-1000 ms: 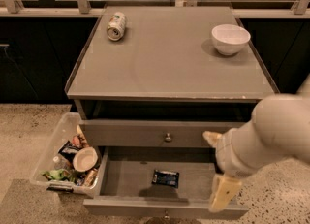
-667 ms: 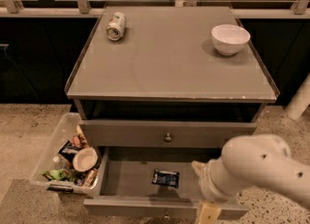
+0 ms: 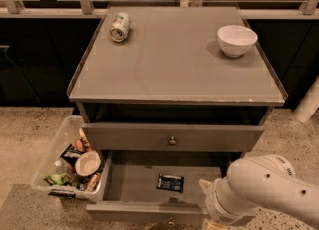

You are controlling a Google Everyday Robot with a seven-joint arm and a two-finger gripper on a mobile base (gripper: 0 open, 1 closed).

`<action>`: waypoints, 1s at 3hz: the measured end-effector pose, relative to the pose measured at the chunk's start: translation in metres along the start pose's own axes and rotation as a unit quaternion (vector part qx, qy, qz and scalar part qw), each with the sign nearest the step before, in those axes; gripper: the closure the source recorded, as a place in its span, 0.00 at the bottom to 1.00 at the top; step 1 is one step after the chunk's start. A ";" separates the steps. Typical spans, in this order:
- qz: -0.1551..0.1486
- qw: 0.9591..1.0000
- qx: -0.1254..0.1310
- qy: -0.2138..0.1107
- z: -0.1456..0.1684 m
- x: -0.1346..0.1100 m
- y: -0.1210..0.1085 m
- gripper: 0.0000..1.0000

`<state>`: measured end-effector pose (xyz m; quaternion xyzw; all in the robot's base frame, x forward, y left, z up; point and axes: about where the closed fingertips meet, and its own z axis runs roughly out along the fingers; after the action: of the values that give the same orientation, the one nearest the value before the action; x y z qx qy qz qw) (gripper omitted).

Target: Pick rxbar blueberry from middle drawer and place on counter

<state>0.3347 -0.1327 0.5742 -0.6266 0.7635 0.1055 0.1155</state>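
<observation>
Lower now than a second ago, and further in toward the drawer's front right corner: arm (image 3: 269,189), with gripper (image 3: 209,221) at 5 o'clock of the middle drawer (image 3: 124,184), by its front edge. Fingers wide apart. Lying flat on the drawer floor near centre, at 10 o'clock of the gripper and apart from it: rxbar blueberry (image 3: 170,183). Likely light, thin, slightly bendy, with a slick wrapper; best pinched from above across the short width. Counted: one bar; on the counter (image 3: 174,69), one can (image 3: 119,26) at 11 o'clock and one bowl (image 3: 237,40) at 1 o'clock; one snack bin (image 3: 47,164); two knobbed fronts.
</observation>
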 end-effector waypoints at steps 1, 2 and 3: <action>0.025 0.999 -0.020 -0.007 0.012 0.013 0.002 0.00; 0.012 0.998 -0.057 -0.030 0.053 0.006 -0.015 0.00; -0.023 0.993 -0.093 -0.063 0.104 -0.025 -0.030 0.00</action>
<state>0.3731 -0.0832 0.4824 -0.6438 0.7271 0.2127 0.1071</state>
